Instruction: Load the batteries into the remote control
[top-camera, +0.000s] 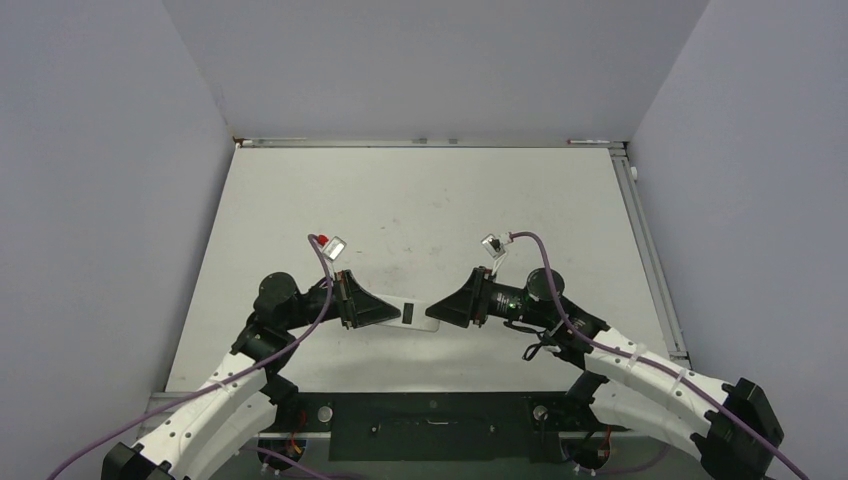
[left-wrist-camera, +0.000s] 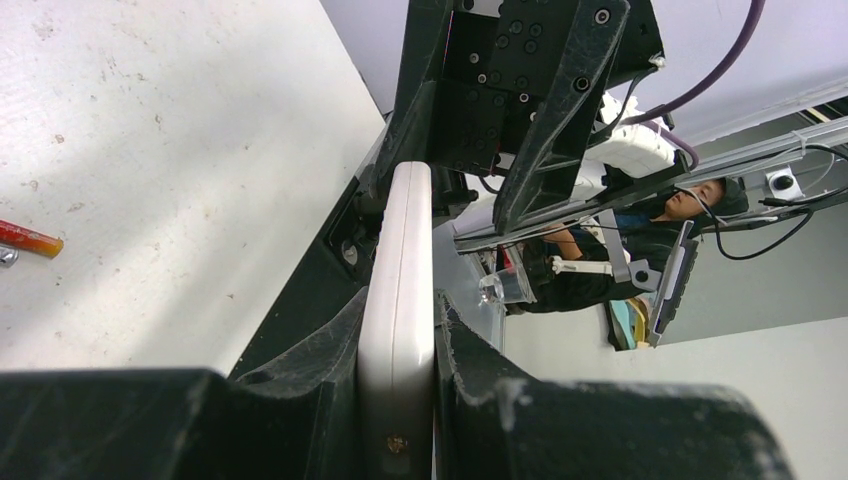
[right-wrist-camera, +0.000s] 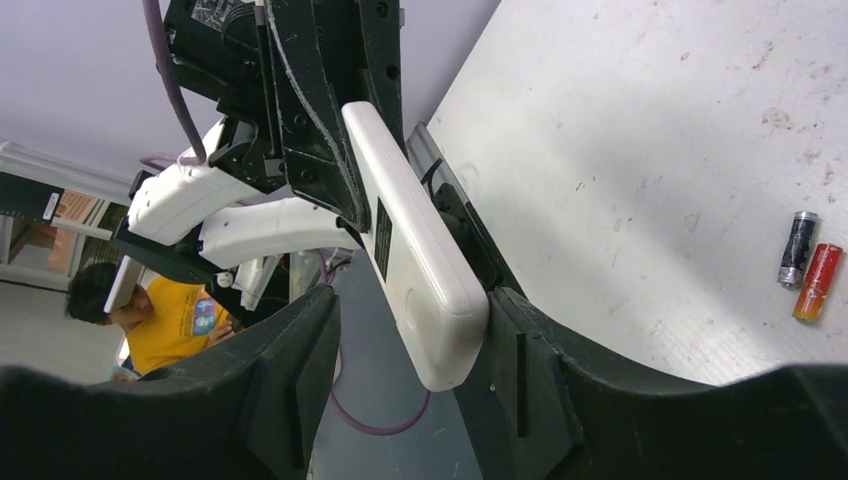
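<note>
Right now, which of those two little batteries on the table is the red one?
The reddish battery, lower right of the pair in the right wrist view. The dark battery alongside it is black with a pale end.

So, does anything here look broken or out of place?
Nothing broken or spilled. The remote is held flat between the arms: the left gripper clamps one end, and the right gripper has its fingers loosely around the other. Both batteries lie on the scuffed table, not yet loaded.
</note>
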